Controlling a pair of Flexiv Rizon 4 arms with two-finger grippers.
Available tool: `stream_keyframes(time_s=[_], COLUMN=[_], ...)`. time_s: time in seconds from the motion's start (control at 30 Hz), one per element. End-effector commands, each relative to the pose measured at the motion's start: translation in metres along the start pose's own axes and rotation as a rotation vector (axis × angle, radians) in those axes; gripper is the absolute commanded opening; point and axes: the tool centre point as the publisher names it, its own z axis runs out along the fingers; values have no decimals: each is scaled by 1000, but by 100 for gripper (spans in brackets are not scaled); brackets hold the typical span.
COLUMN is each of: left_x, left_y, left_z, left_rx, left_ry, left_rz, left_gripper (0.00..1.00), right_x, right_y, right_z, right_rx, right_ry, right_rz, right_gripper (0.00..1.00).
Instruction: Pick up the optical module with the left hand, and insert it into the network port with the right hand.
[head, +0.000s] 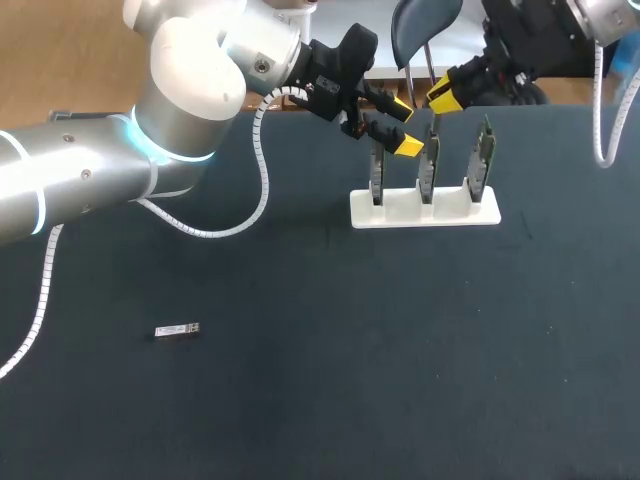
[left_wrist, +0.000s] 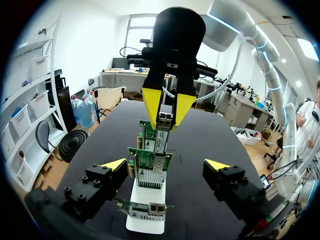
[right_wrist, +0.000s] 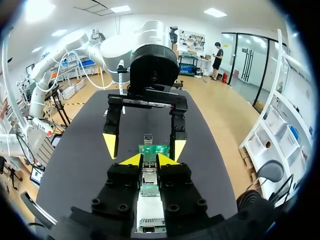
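Observation:
My right gripper (head: 443, 98) hangs above the white stand (head: 425, 212) of three upright green network cards (head: 427, 172). In the right wrist view, my right gripper (right_wrist: 149, 160) is shut on a silver optical module (right_wrist: 148, 179), whose end points at the edge of a green card (right_wrist: 152, 149). In the left wrist view, the same module (left_wrist: 162, 131) shows between the right gripper's yellow fingers (left_wrist: 151, 106), at the top of the cards (left_wrist: 149, 167). My left gripper (head: 404, 126) (left_wrist: 166, 165) stands open beside the cards, holding nothing. A second optical module (head: 177, 330) lies on the table, front left.
The dark table (head: 400, 350) carries only the stand and the loose module. My left arm (head: 180, 110) stretches across the back left, with its white coiled cable (head: 262, 190) drooping over the table.

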Motion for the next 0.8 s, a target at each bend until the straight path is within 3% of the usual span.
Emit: stream_keyframes(time_s=[0.03,0.3,0.8], left_x=[-1,-1,-1], left_y=[1,1,1], left_z=[0,0,0], left_rx=[2,2,2], left_ry=[5,5,5], left_rz=[-1,-1,-1], left_gripper=[100,100,100], right_x=[1,-6,-1], right_y=[3,5,6], right_z=[1,-2,1], right_rx=[8,20,33], right_ry=[-1,-13,7], right_rz=[-1,-18,-4], right_gripper=[0,0,0])
